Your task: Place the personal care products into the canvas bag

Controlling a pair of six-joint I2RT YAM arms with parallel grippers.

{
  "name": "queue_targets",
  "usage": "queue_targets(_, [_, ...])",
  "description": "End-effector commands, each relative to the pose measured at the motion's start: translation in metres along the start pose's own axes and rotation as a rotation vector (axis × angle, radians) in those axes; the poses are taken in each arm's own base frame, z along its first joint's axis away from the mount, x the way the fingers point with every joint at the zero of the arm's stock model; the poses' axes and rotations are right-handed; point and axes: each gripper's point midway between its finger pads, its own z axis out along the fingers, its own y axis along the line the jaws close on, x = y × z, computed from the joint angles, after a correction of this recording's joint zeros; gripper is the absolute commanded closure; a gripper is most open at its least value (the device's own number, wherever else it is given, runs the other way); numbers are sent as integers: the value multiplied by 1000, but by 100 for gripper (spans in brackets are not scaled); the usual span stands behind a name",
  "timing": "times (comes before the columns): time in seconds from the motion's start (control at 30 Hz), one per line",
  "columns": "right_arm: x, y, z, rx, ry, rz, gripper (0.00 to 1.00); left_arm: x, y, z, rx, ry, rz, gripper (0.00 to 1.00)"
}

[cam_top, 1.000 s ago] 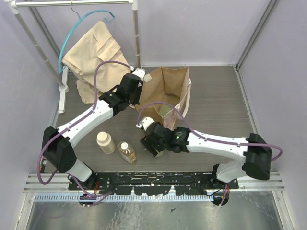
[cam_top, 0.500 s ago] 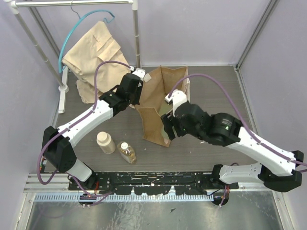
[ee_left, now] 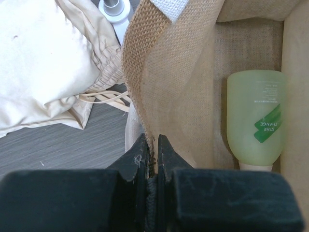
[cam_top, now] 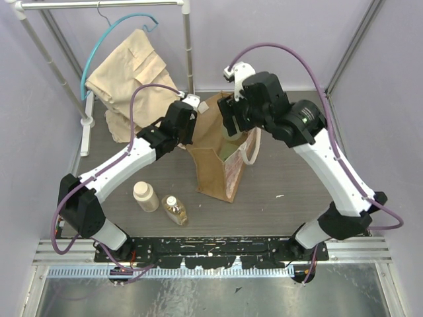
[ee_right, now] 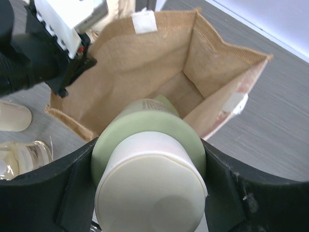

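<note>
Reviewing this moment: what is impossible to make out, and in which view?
Top external: the right gripper covers much of the canvas bag mouth, hiding its contents and whatever the gripper holds.
Left wrist: the left gripper body cuts off the cap of the green bottle in the bag.
Right wrist: the held cream-topped bottle blocks the bag floor.

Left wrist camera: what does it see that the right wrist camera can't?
Only the left wrist view shows a green bottle lying inside the bag, plus the beige garment outside. Only the right wrist view shows the right pincer holding a cream-capped green bottle over the bag's opening, and the cream bottle and amber bottle lying outside. Both show the bag and the left pincer pinching its rim.
</note>
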Motion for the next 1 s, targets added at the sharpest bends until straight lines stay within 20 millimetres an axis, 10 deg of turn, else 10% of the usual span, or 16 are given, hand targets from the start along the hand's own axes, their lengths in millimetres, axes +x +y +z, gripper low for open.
queue_targets(0.0, [-67,-1,-7,-88,-215,-10,99,4,1,-8,12,5,2,100])
queue_targets(0.97, [74,-36,186,-67,60,40,99,-2,1,-27,37,-40,-46,100])
